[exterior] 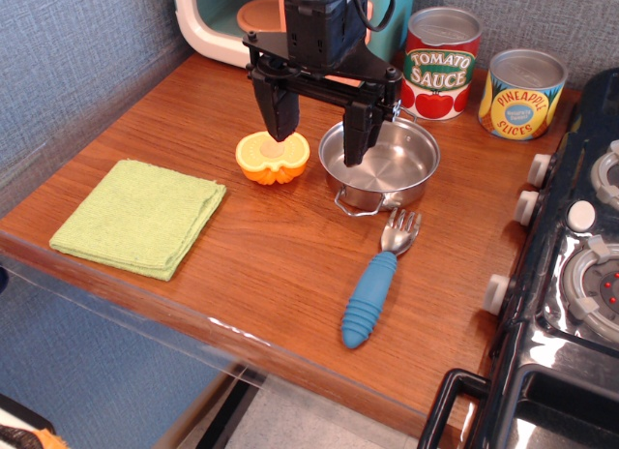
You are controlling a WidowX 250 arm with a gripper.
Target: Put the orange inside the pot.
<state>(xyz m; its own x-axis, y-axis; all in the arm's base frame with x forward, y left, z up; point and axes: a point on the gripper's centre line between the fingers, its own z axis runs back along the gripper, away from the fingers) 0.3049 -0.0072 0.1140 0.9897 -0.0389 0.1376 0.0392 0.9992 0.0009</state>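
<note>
Observation.image looks down across a brown wooden desk (pixel 280 265) from its front edge. Nearest the edge on the left lies a folded green cloth (pixel 140 217), flat and square to the corner. To the right of it, closer to the stove (pixel 571 275), a fork (pixel 379 275) with a ribbed blue handle lies with its steel tines pointing away, tips just beside the pot's near loop handle.

Behind these, near the middle, the orange (pixel 273 158) sits on the desk with its cut face up: a pale yellow-orange disc with a darker centre, ringed by ribbed, bright orange rind. It stands just left of the pot (pixel 380 164), apart from it by a narrow gap. The pot is shallow, round and shiny steel, and wider than the orange.

The gripper (pixel 316 137) hangs over both, its jaws spread wide and holding nothing. The left black finger overlaps the far part of the orange's face in the view; the right one overlaps the pot, both well above them.

Farthest back stand a tomato sauce can (pixel 440 64) and a pineapple slices can (pixel 520 93).
</note>
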